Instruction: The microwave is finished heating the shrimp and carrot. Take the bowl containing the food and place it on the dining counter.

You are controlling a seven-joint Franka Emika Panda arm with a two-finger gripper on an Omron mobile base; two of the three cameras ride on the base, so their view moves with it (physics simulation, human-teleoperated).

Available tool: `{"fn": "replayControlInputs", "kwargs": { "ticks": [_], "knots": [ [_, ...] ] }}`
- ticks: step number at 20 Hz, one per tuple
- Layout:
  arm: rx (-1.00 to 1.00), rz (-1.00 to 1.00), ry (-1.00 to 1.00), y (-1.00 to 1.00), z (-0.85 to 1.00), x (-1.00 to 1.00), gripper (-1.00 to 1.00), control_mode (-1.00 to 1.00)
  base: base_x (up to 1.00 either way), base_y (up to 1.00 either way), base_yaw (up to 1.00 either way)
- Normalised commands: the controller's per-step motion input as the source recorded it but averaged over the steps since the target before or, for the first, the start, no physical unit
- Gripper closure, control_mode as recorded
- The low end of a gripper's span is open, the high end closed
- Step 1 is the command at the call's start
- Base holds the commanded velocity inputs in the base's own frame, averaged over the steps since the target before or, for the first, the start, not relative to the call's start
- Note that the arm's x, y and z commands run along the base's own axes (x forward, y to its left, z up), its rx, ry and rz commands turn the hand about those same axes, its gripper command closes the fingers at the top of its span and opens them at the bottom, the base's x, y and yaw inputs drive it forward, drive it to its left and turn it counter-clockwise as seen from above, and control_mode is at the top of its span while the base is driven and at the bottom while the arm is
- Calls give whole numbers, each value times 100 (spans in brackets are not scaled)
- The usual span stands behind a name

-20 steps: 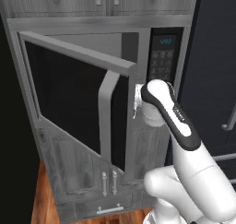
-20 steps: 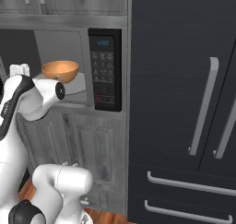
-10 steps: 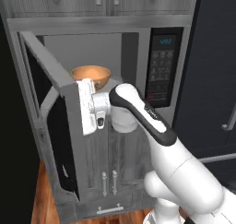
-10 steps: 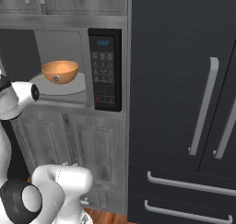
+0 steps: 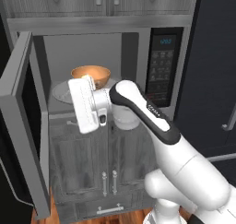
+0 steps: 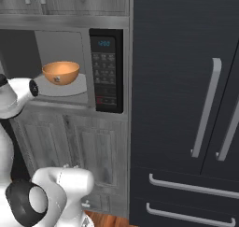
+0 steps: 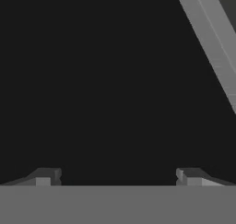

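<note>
The bowl (image 5: 91,75) sits on the plate (image 6: 74,88) inside the open microwave (image 5: 164,61). The hand (image 7: 118,178), fingers apart, points at the door (image 5: 20,126); swinging round, it could bump it.

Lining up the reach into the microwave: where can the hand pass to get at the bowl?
The bowl sits on the turntable plate, with open space above it under the microwave roof and between it and the keypad-side wall. The door stands wide open. The gripper, open, crowds the doorway's front.
</note>
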Motion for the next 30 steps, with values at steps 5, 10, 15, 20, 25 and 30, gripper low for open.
{"fn": "replayControlInputs", "kwargs": {
  "ticks": [5, 10, 15, 20, 25, 30],
  "knots": [
    [-18, -1, -30, -100, 44, 0, -100, -100, 0, 0, 0],
    [-30, -4, -24, -100, 9, 7, -100, -100, 0, 0, 0],
    [-23, -1, -14, -100, -7, 56, -100, -100, 0, 0, 0],
    [-9, -13, -4, -97, 0, 68, -100, -100, 0, 0, 0],
    [2, -6, -4, -14, 1, 1, -100, -100, 0, 0, 0],
    [0, -37, -4, 66, -7, 39, -100, -100, 0, 0, 0]
  ]
}}
